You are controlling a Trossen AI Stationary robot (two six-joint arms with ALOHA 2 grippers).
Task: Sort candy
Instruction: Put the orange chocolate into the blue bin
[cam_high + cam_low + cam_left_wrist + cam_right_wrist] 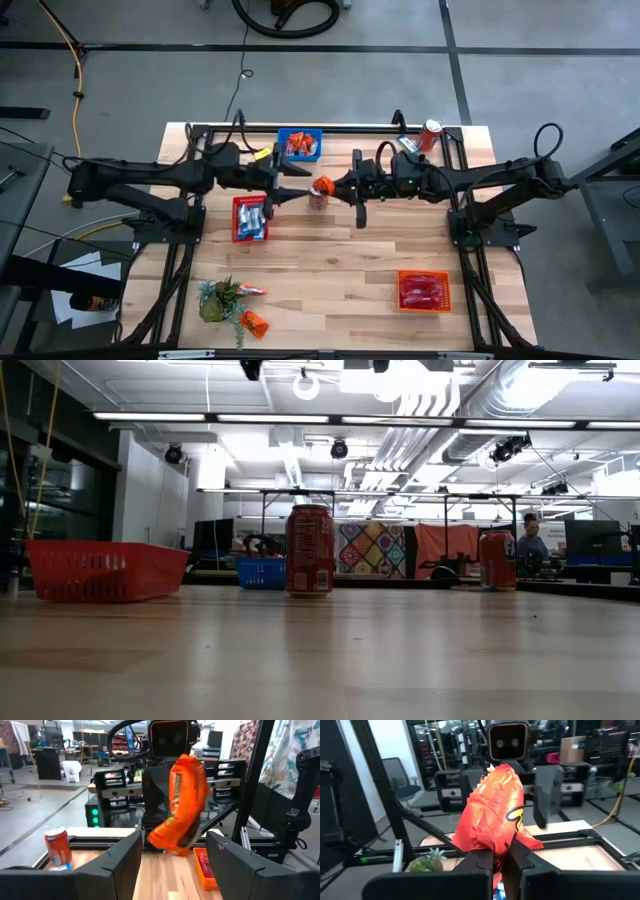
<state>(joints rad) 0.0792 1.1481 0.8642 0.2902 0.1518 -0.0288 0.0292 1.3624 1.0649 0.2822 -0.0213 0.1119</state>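
Observation:
My right gripper (pixel 337 184) is shut on an orange candy packet (pixel 492 810) above the table's middle, over a red drink can (pixel 318 200). My left gripper (pixel 293 193) faces it from the left. Its fingers stand open and level, just short of the packet (pixel 180 800), which shows between them in the left wrist view. Other candy lies in a blue basket (pixel 300 145), a red basket (pixel 250 218) and an orange basket (pixel 422 290). Two loose packets (pixel 255 323) lie on the table by the plant. My right gripper pinches the orange packet's lower end (pixel 496 845) between its two fingers, reaching level from the table's right side. The packet stands roughly upright above the fingers, crumpled, and is lifted clear of the table and the can.
A second can (pixel 430 133) stands at the far right. A small green plant (pixel 220 300) sits at the near left. In the low view, the red basket (pixel 105 570), blue basket (pixel 260 572) and both cans (pixel 309 550) stand on the wood; the near middle is bare.

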